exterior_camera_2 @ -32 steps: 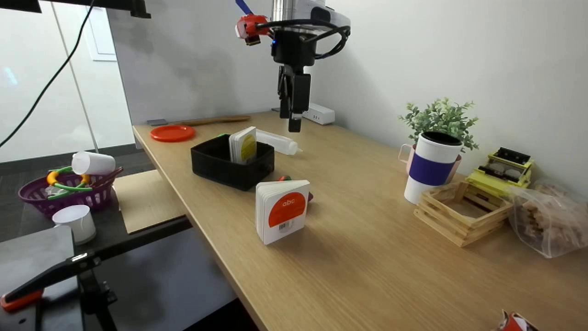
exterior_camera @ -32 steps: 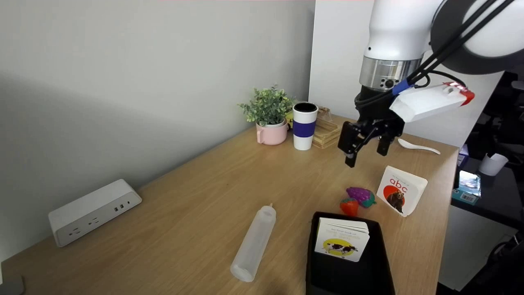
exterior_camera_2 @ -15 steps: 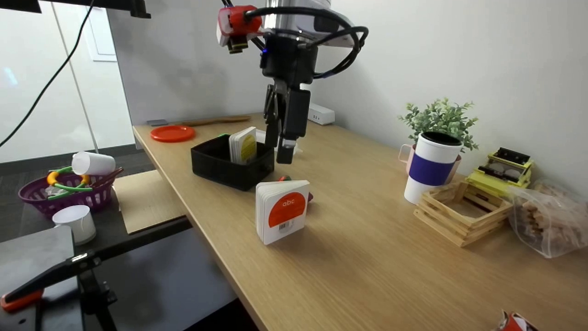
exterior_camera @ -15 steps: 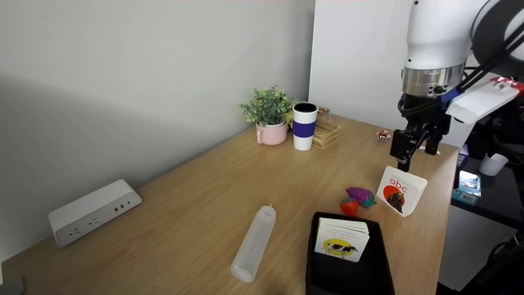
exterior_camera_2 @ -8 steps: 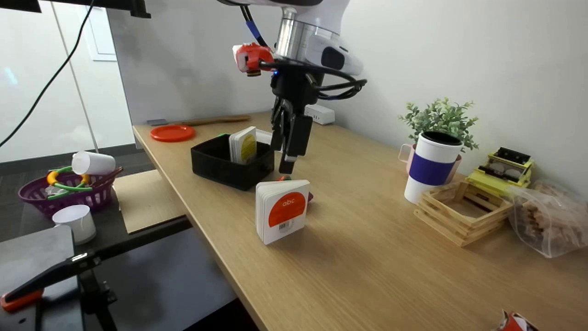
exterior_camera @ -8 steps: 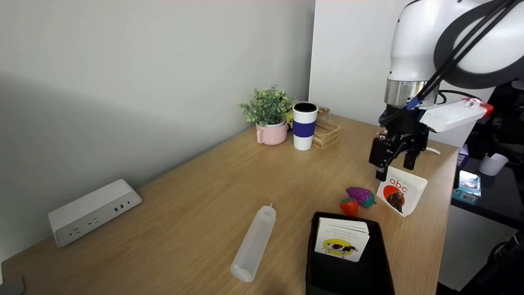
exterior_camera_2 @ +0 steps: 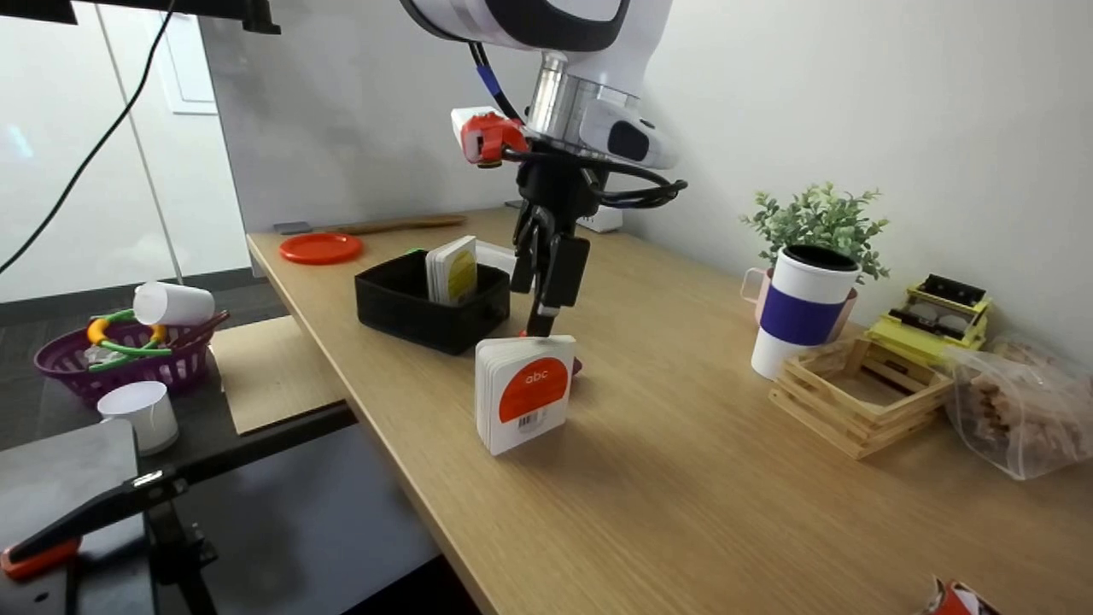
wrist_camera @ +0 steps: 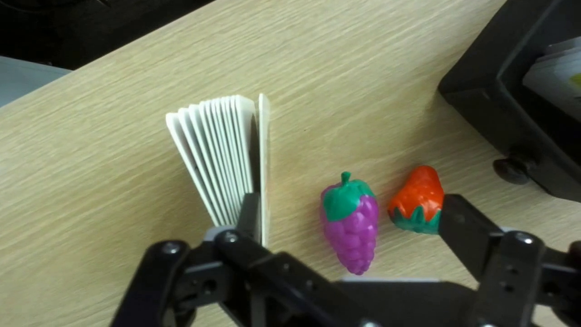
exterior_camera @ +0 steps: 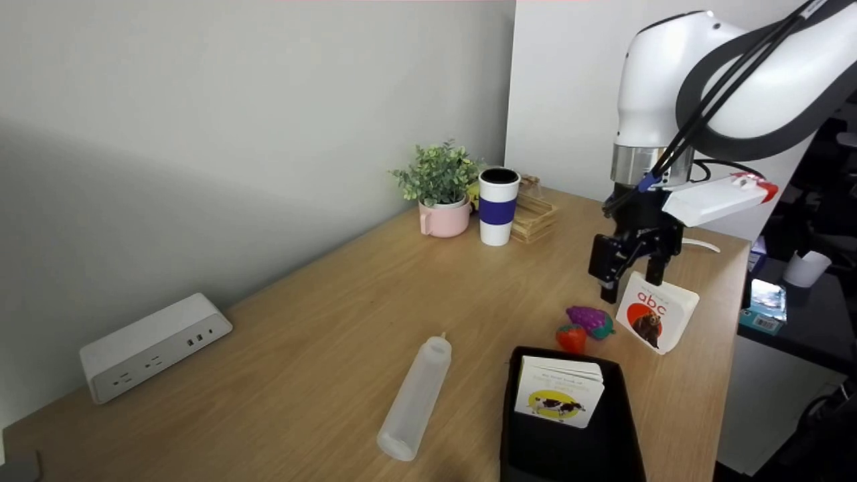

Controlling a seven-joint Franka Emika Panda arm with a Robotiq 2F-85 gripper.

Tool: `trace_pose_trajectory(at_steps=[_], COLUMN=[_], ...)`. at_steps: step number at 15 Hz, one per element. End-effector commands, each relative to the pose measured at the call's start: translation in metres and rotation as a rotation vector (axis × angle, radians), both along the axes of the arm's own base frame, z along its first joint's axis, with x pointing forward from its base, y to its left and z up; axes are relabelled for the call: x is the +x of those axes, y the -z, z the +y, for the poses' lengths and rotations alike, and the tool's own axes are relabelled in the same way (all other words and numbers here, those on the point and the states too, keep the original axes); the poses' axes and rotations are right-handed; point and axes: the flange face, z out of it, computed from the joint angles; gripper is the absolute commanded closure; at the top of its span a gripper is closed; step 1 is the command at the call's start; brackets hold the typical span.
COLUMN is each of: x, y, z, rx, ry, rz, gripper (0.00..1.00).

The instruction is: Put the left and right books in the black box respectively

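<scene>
Inside black box [exterior_camera_2: 406, 318], cow book [exterior_camera: 559, 391], end effector [exterior_camera: 631, 286] spread near abc book [exterior_camera: 659, 314]

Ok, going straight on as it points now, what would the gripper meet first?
Probably the standing abc book: in the wrist view the gripper has its jaws open, one covering part of that book, though depth is unclear.
</scene>
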Motion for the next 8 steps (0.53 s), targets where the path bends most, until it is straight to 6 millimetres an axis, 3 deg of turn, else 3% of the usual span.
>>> trace_pose_trajectory(at_steps=[1,8], x=[0.0003,0.0012], y=[-0.0004,0.001], z=[0.0,0.0], rx=[0.0,-0.002], ry=[0.0,0.013], rz=[0.001,0.006], gripper=[0.0,0.0])
